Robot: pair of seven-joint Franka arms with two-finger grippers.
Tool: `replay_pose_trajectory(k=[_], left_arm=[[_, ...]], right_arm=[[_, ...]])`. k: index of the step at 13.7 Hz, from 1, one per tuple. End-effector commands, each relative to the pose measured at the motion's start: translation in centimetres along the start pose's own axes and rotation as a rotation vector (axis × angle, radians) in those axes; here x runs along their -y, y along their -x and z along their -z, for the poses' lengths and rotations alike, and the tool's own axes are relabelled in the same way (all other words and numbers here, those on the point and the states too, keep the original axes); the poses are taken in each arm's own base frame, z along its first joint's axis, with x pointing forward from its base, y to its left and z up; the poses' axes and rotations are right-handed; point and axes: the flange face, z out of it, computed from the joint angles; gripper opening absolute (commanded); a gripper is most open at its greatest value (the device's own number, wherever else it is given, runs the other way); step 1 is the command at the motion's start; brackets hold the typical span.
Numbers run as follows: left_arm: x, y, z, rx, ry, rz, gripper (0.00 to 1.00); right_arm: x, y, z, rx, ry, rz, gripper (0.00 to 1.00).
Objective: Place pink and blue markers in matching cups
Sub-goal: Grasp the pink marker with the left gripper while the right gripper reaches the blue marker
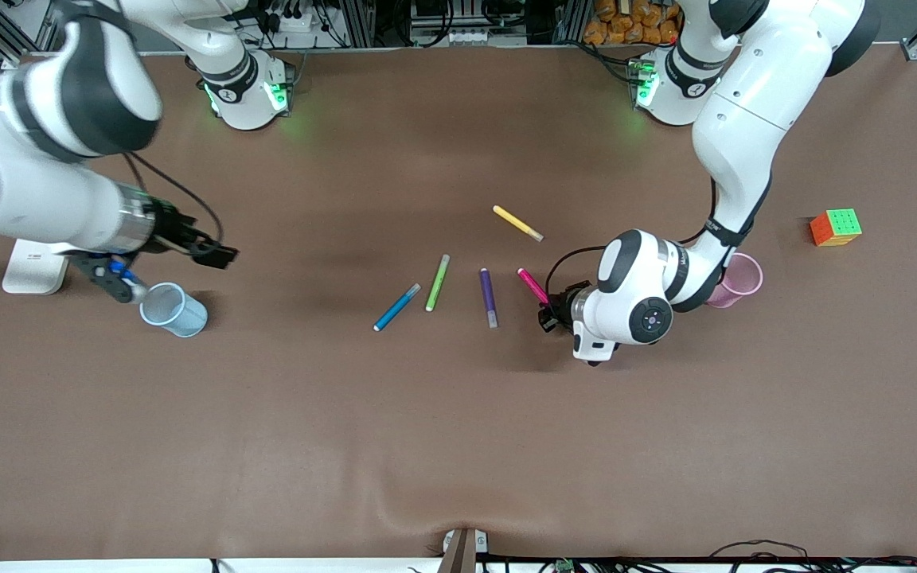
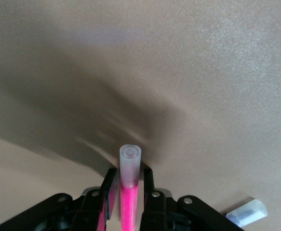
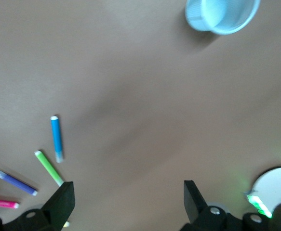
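Beside the purple marker (image 1: 489, 296), left gripper (image 1: 552, 312) closes around the pink marker (image 1: 532, 285)
Lift and carry to the pink cup (image 1: 737, 280) at three o'clock; right gripper (image 1: 120, 280), fingers apart, moves near the blue cup (image 1: 173, 309).

left tool (image 2: 129, 202) – closing low | right tool (image 3: 126, 199) – spread, raised

Brown matte worktop (image 1: 458, 446) fills the frame, evenly lit, slight ripple at its near edge. Cables and metal framing (image 1: 442, 24) along the top edge.
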Motion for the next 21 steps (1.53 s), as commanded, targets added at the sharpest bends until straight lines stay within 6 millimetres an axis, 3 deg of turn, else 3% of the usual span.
replay_pose_trajectory(k=[1, 4, 8, 12, 17, 19, 21], left_arm=[[-0.2, -0.6, -1.2, 0.011, 0.005, 0.029, 0.18], [0.1, -1.2, -0.5, 0.002, 0.016, 0.041, 0.00], [0.4, -1.5, 1.9, -0.015, 0.034, 0.054, 0.00], [0.8, -0.8, 6.9, -0.041, 0.048, 0.056, 0.00], [1.8, 0.2, 12.0, -0.083, 0.041, 0.039, 0.00], [2.9, 0.0, 14.4, -0.101, 0.032, 0.042, 0.00], [4.0, 0.1, 16.4, -0.109, 0.034, 0.057, 0.00]], right_arm=[[2.4, 2.5, -2.7, -0.042, -0.048, -0.072, 1.00], [4.7, 3.7, -8.4, -0.100, -0.125, -0.108, 1.00], [9.6, 6.5, -14.7, -0.077, -0.178, -0.222, 1.00], [11.8, 8.6, -19.1, -0.066, -0.173, -0.245, 1.00], [14.2, 11.2, -25.1, -0.218, -0.160, -0.347, 1.00], [15.1, 11.6, -27.7, -0.264, -0.155, -0.403, 1.00], [15.9, 12.1, -29.1, -0.279, -0.159, -0.431, 1.00]])
